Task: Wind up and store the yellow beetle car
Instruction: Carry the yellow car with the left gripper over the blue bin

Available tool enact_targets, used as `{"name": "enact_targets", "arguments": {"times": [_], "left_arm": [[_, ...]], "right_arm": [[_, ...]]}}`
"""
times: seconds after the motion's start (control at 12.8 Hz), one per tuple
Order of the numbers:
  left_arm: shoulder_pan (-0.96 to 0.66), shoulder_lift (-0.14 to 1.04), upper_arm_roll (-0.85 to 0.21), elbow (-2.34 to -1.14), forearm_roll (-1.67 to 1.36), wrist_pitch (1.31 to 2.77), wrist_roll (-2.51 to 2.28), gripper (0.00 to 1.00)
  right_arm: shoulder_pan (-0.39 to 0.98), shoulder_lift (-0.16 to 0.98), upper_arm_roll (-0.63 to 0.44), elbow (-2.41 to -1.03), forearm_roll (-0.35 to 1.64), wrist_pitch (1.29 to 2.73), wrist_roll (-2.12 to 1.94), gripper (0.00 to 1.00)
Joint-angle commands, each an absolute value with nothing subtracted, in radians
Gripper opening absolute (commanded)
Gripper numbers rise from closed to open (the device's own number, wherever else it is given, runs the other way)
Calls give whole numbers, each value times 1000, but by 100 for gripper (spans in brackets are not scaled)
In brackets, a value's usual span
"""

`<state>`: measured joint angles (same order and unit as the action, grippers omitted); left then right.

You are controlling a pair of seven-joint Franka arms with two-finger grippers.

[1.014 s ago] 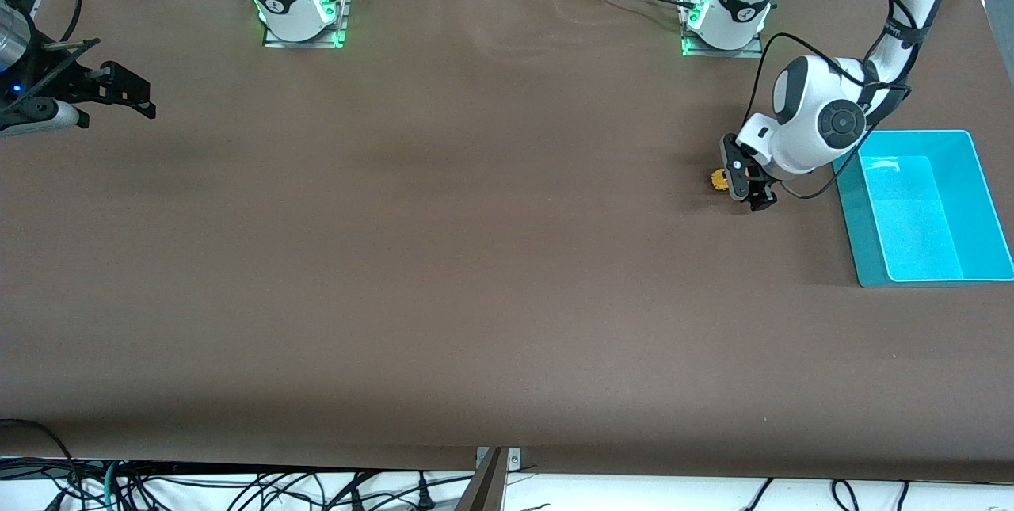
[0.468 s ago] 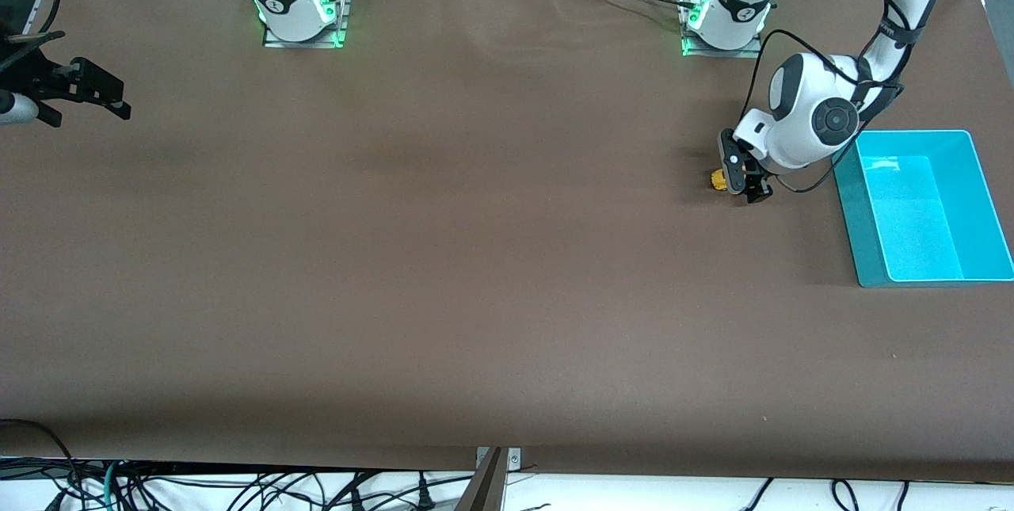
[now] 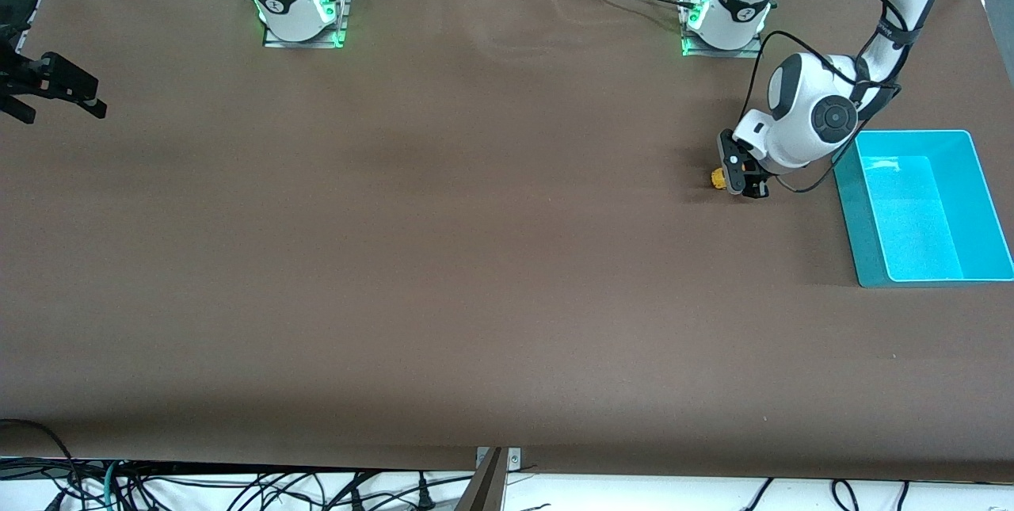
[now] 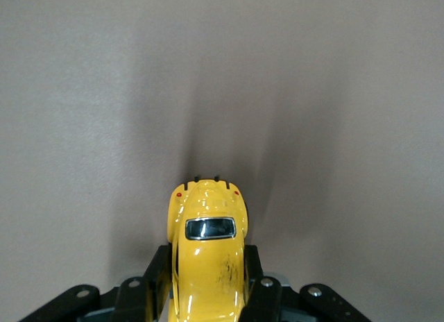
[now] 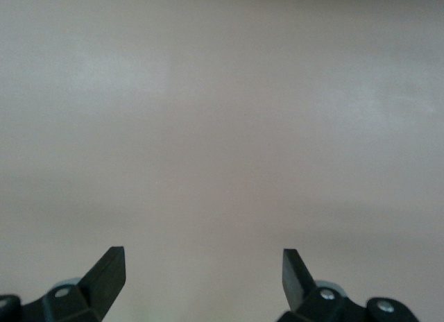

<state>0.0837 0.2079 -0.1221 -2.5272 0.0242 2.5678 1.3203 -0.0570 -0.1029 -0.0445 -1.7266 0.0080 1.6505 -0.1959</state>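
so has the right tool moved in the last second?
Yes. The right tool has drifted toward the table edge at its arm's end, away from its base.

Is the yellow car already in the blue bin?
No. The yellow car sits on the table beside the blue bin, between the fingers of the left gripper.

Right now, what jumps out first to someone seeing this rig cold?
The turquoise bin at the left arm's end of the table, bright against the brown table. Beside it, the left gripper is down at the tabletop, jaws shut on the tiny yellow beetle car. The right gripper waits, jaws open, at the right arm's end of the table.
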Motion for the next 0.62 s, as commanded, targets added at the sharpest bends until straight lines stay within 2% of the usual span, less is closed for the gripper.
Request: {"name": "enact_targets", "arguments": {"times": [0.0, 0.08, 0.31, 0.39, 0.55], "left_arm": [[123, 154, -133, -2491, 20, 2467, 1339, 0], [132, 140, -136, -2427, 20, 2360, 1341, 0], [156, 146, -133, -2127, 23, 1957, 1418, 0], [188, 149, -130, -2065, 25, 1889, 1489, 0], [273, 190, -111, -1988, 32, 1850, 1630, 0]], "right_arm": [[-51, -98, -49, -1703, -2, 1637, -196, 100], [-51, -98, -49, -1703, -2, 1637, -196, 100], [-51, -98, -51, -1701, -2, 1635, -196, 100], [-51, -98, -51, -1703, -2, 1634, -198, 100], [-51, -97, -51, -1703, -2, 1632, -198, 100]]}}
